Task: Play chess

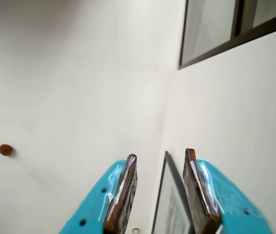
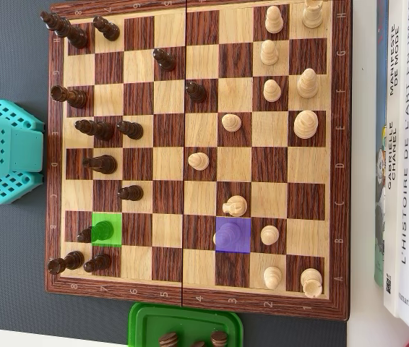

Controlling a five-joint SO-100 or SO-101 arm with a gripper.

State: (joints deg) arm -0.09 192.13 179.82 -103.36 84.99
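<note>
On your board (image 2: 197,298), the middle files lie mostly open. Dark pieces (image 2: 92,130) crowd the left side of the overhead view, light pieces (image 2: 291,87) the right. The green square (image 2: 107,230) seems to be occupied by a dark pawn (image 2: 102,231); the purple square (image 2: 233,235) has a light piece (image 2: 235,206) just above it.

gripper (image 1: 160,168) parted, empty, aimed at white wall (image 1: 69,78) and window (image 1: 226,24).

In the overhead view, the chessboard (image 2: 197,155) sits on the desk (image 2: 9,253): arm base (image 2: 6,152) left, books (image 2: 407,159) right, tray (image 2: 186,325) below.
</note>
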